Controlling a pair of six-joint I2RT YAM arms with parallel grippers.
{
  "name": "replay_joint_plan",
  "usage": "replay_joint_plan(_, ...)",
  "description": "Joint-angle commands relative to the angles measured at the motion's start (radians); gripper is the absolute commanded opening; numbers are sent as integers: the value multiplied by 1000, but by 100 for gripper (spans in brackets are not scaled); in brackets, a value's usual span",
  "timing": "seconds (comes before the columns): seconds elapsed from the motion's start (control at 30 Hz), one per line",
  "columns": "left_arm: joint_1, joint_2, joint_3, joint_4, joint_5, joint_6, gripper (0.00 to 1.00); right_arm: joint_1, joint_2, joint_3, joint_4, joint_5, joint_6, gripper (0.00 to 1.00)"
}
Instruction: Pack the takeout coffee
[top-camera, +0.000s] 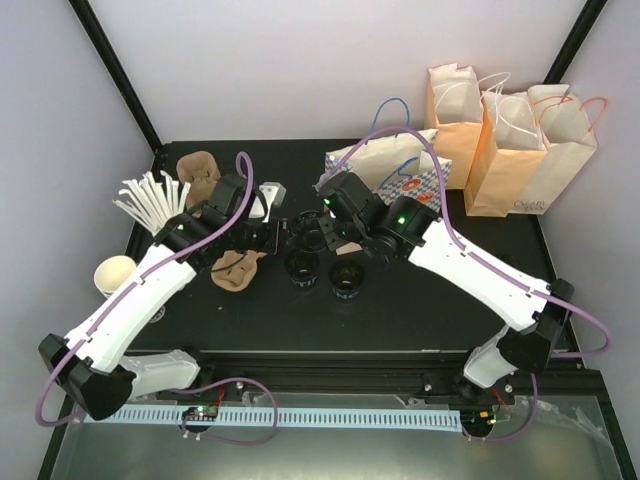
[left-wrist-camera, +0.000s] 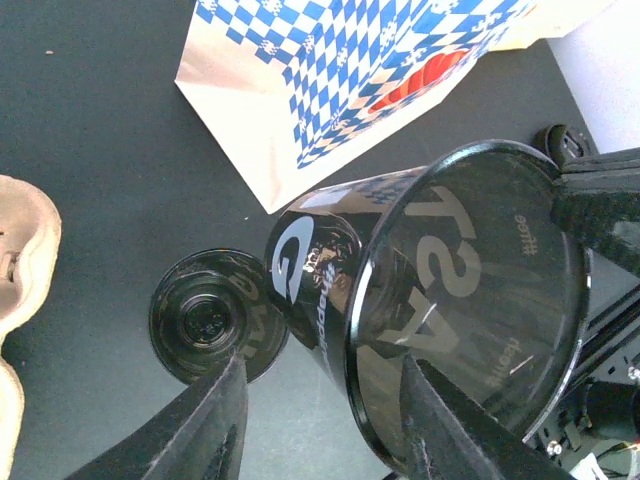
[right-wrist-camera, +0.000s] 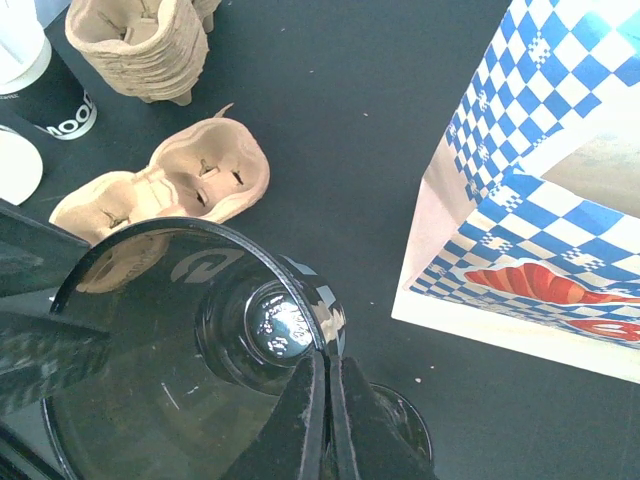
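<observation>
A blue-checked paper bag (top-camera: 395, 170) stands upright on the black table (top-camera: 440, 300). Just left of it, the left gripper (top-camera: 283, 236) and right gripper (top-camera: 312, 228) face each other around a dark shape, seemingly a held cup (top-camera: 303, 240). The left gripper's jaws are partly open, the right gripper's closed. Near the bag's front-left corner stand an open black cup (top-camera: 302, 266) and its twin (top-camera: 347, 278). Well left of the bag lie a pulp carrier (top-camera: 237, 268), a carrier stack (top-camera: 198, 172), white sticks (top-camera: 150, 198) and cream cups (top-camera: 115, 275). Right of the bag stand three upright paper bags (top-camera: 512, 155).
</observation>
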Motion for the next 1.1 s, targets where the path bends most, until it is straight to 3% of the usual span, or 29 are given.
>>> replay_joint_plan(0.0,-9,21,8,25,-15,-19,40,16,-4,14,9,38,4,1)
replay_joint_plan(0.17,-9,52,0,64,-16,-55,30,21,-17,-12,37,39,3,1)
replay_joint_plan(0.23,-10,60,-5,80,-20,-64,11,22,-20,-29,54,34,-4,3)
replay_joint_plan(0.27,-9,63,-6,83,-31,-67,3,23,-22,-40,66,32,-8,11)
replay_joint_plan(0.33,-8,68,0,69,-72,-56,2,23,-32,-64,85,35,-16,46)
replay_joint_plan(0.37,-5,69,7,48,-102,-52,2,23,-42,-76,93,40,-17,57)
replay_joint_plan(0.4,6,69,15,24,-133,-46,2,23,-54,-90,101,46,-18,61)
replay_joint_plan(0.57,174,2,-19,-86,-181,-13,2,21,-177,-218,220,39,-44,66)
replay_joint_plan(0.63,272,-65,-93,-69,-186,-43,2,21,-220,-275,273,24,-52,70)
replay_joint_plan(0.87,527,-264,-357,48,-235,-240,2,18,-304,-388,368,-23,-50,71)
replay_joint_plan(1.07,598,-380,-459,10,-368,-401,2,12,-361,-451,408,-16,-60,70)
